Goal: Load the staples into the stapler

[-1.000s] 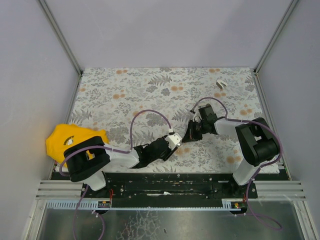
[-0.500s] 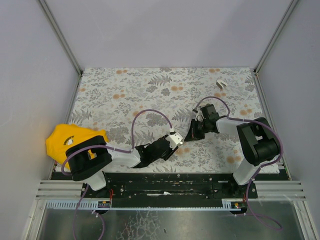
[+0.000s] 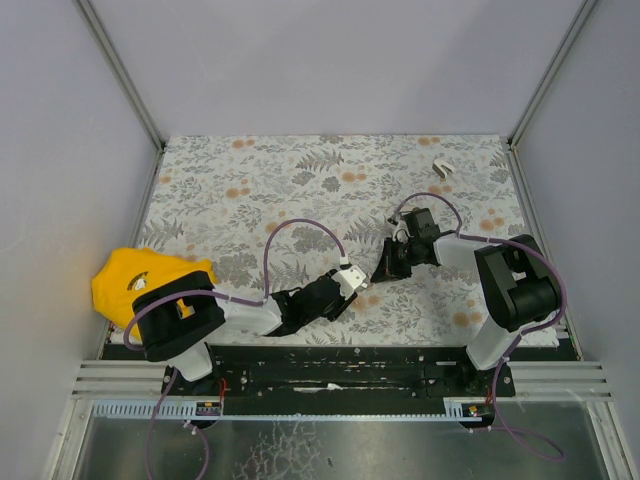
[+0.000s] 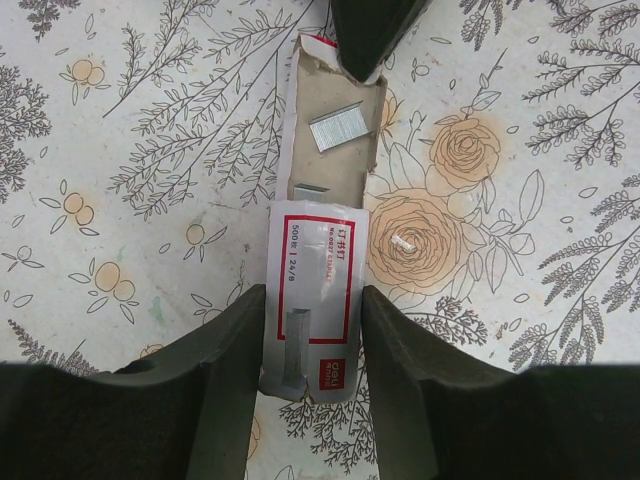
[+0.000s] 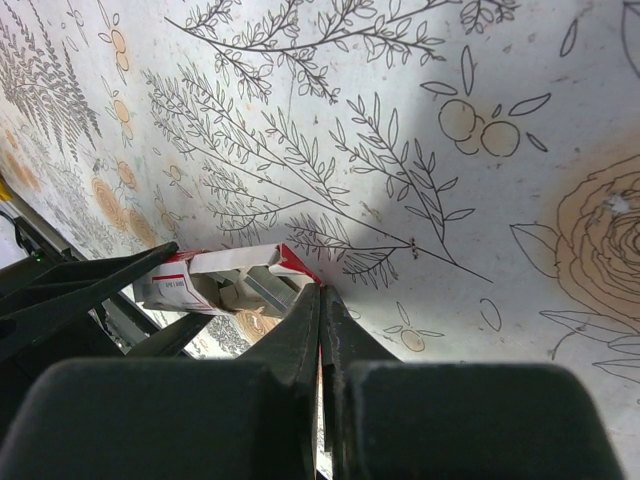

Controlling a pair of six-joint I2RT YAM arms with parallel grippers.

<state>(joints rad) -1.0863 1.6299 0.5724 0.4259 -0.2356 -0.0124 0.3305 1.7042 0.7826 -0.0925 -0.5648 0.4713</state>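
Note:
The staples (image 4: 312, 290) lie on the floral table as a white carton with red print. Its grey inner tray (image 4: 335, 150) is slid out and holds short metal strips (image 4: 340, 130). My left gripper (image 4: 312, 305) is shut on the carton's sleeve, one finger on each long side. My right gripper (image 5: 321, 290) is shut on the red end flap of the tray (image 5: 296, 262). Its dark fingertip (image 4: 368, 35) shows at the top of the left wrist view. Both grippers meet near the table's front middle (image 3: 368, 282). No thing here reads clearly as the stapler.
A small white V-shaped piece (image 3: 441, 168) lies at the back right. A yellow object (image 3: 140, 272) sits at the left edge, partly under the left arm's base. Grey walls with metal posts close off the table's left, back and right.
The two grippers have drawn slightly apart along the carton's length. The right wrist has shifted a little to the right.

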